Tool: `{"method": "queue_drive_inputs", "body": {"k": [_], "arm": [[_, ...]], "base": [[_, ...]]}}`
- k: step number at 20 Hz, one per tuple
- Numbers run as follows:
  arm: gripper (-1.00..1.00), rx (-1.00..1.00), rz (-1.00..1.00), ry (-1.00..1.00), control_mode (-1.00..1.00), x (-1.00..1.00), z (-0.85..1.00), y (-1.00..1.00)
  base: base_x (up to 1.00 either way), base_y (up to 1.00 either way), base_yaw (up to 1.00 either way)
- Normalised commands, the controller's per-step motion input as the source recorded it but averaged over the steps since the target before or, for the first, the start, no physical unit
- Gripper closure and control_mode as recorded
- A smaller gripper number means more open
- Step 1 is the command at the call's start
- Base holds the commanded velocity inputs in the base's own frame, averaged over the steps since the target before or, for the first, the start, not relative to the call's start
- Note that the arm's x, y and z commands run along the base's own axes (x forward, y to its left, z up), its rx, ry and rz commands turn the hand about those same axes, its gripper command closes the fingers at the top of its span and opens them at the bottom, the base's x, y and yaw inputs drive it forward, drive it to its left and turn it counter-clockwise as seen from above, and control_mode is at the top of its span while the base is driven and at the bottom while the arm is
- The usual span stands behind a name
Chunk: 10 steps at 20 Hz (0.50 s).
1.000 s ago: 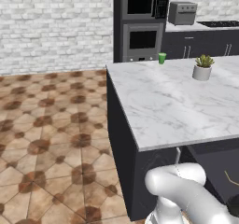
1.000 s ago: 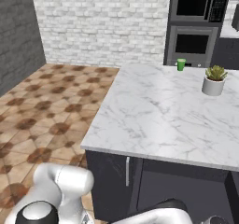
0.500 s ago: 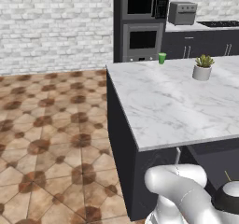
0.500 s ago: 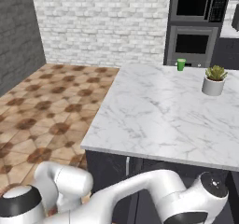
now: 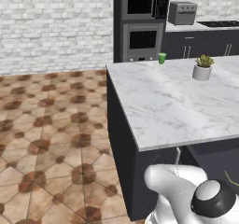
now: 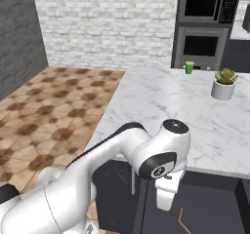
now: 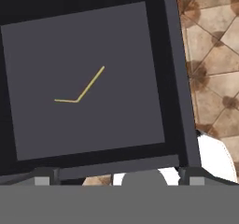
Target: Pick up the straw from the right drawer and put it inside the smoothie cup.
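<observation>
straw (image 7: 84, 88): thin tan stick with a bend, lying flat on the dark floor of the open drawer (image 7: 177, 78), nothing touching it
gripper: the fingers are apart
smoothie cup (image 5: 162, 58): green, far edge of the marble counter (image 5: 163, 101), well apart from the potted plant (image 5: 203, 67)

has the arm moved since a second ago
Yes. In the right base view the arm has swung up and a little leftward: a second ago it reached along the bottom edge, with its wrist at the lower right, now its wrist hangs below the marble counter edge, over the open drawer.
</observation>
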Motion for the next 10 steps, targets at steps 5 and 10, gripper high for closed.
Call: {"method": "queue_drive_inputs", "body": {"k": [5, 10], "arm": [[-1.0, -0.15, 0.06, 0.0, -1.0, 0.79, 0.0, 0.97], [-1.0, -0.21, 0.23, -0.07, -1.0, 0.54, -0.4, 0.7]], "base": [[0.0, 0.0, 0.0], [0.0, 0.0, 0.0]]}}
